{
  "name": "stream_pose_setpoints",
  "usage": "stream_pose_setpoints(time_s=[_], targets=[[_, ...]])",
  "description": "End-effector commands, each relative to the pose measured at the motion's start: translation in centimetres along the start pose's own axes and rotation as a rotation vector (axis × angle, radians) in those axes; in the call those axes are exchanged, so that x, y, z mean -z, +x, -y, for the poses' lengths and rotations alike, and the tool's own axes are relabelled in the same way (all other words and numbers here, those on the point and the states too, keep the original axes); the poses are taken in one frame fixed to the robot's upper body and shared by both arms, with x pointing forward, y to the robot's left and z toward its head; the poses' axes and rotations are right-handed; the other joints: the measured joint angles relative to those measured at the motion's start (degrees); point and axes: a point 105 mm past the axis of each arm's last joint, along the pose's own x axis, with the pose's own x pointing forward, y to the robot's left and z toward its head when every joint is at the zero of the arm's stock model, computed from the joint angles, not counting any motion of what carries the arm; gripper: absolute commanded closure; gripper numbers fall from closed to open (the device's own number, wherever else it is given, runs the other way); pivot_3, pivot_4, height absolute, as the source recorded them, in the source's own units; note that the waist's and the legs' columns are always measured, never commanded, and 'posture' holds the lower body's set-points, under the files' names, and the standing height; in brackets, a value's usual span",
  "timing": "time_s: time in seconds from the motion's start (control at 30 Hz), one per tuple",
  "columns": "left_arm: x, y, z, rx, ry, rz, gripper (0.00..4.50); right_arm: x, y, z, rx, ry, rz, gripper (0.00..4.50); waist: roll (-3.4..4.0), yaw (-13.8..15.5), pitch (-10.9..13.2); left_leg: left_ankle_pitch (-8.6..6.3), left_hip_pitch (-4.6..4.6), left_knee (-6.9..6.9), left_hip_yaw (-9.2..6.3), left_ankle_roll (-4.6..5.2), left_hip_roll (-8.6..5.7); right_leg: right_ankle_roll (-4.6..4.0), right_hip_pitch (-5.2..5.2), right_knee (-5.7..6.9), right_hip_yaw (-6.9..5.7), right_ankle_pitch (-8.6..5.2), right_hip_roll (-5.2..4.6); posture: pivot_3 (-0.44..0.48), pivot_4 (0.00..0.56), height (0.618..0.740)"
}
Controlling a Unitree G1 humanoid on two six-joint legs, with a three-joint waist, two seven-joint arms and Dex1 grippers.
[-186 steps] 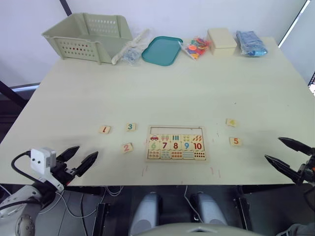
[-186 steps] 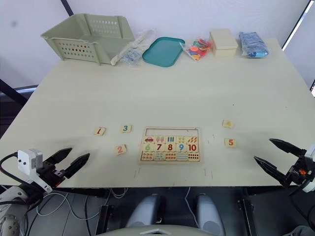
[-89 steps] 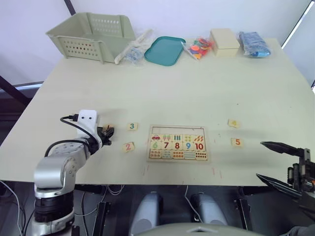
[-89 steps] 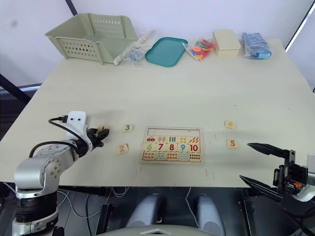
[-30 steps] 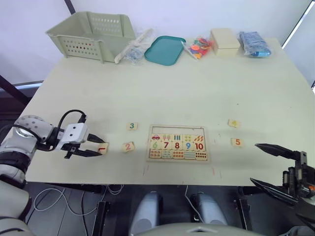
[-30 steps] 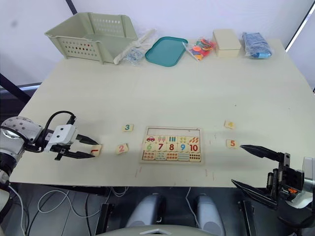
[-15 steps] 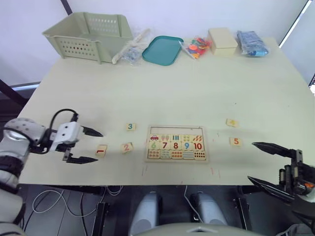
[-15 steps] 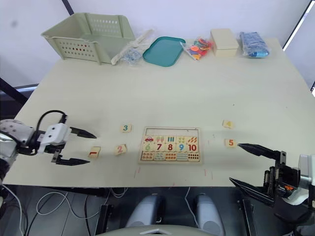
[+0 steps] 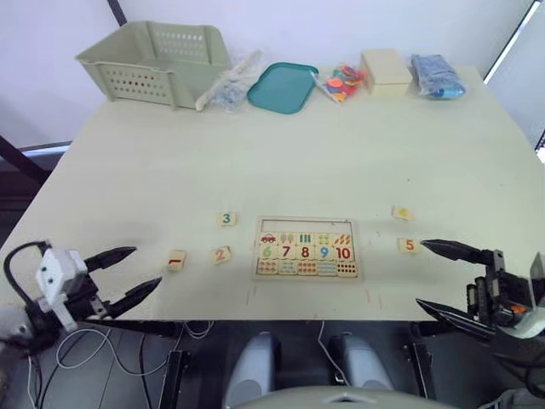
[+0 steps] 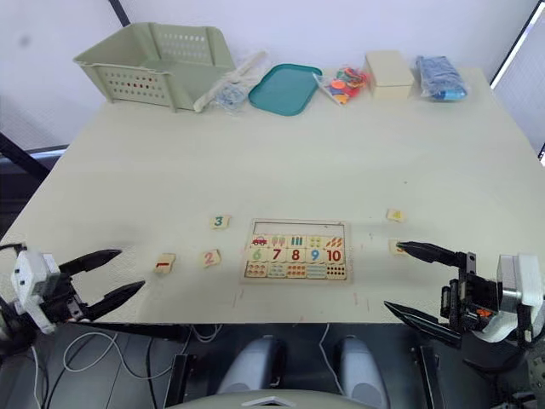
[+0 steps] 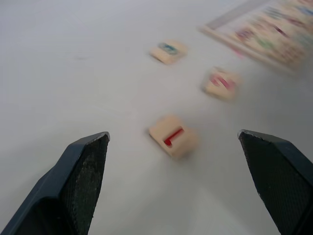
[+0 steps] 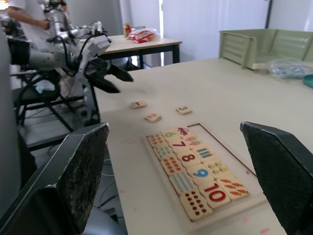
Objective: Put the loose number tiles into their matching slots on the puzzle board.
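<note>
In the left eye view the puzzle board (image 9: 306, 249) is lying at lower centre, its top-row slots (image 9: 305, 226) sitting bare above tiles 6 to 10. The green basket (image 9: 153, 61) and teal tray (image 9: 282, 87) are resting at the top.

In the left wrist view the left gripper (image 11: 181, 183) is gaping short of tile 1 (image 11: 171, 135), not touching.

In the right wrist view the right gripper (image 12: 188, 181) is spread wide.
</note>
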Motion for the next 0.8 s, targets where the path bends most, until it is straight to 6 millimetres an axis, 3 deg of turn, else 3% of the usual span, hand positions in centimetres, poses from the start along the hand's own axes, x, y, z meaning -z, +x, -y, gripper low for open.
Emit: stream_pose_setpoints(time_s=[0.03, 0.2, 0.3, 0.8], targets=[[-1.6, 0.2, 1.2, -0.202, -0.051, 0.007, 0.03, -0.7, 0.1, 0.2, -0.033, -0.012, 0.016, 0.00, -0.12, 0.4, -0.1, 0.00, 0.00, 0.01, -0.02, 0.00, -0.01, 0.00, 0.00, 0.00, -0.03, 0.00, 0.02, 0.000, 0.150, 0.740], [-1.4, 0.9, 3.3, -0.449, -0.227, -0.023, 0.03, -1.0, 0.2, 0.7, -0.053, -0.006, 0.014, 0.00, -0.12, 0.8, -0.1, 0.00, 0.01, 0.03, -0.11, 0.00, -0.07, -0.02, 0.06, 0.03, -0.09, -0.01, 0.35, 0.000, 0.150, 0.740], [-1.5, 1.9, 3.6, -0.538, -0.220, -0.055, 0.03, -1.2, 0.2, 1.0, -0.064, -0.005, 0.010, 0.00, -0.11, 0.7, -0.1, 0.00, 0.03, 0.04, -0.13, 0.00, -0.13, -0.01, 0.07, 0.06, -0.09, -0.01, 0.40, 0.000, 0.150, 0.740], [-0.4, 4.9, 4.0, -0.588, -0.252, -0.141, 0.03, -1.4, -0.2, 0.9, -0.112, -0.019, -0.033, 0.00, -0.09, 0.6, -0.1, 0.01, 0.06, 0.03, -0.15, 0.00, -0.23, -0.05, 0.09, 0.09, -0.02, -0.01, 0.55, 0.000, 0.150, 0.740]])
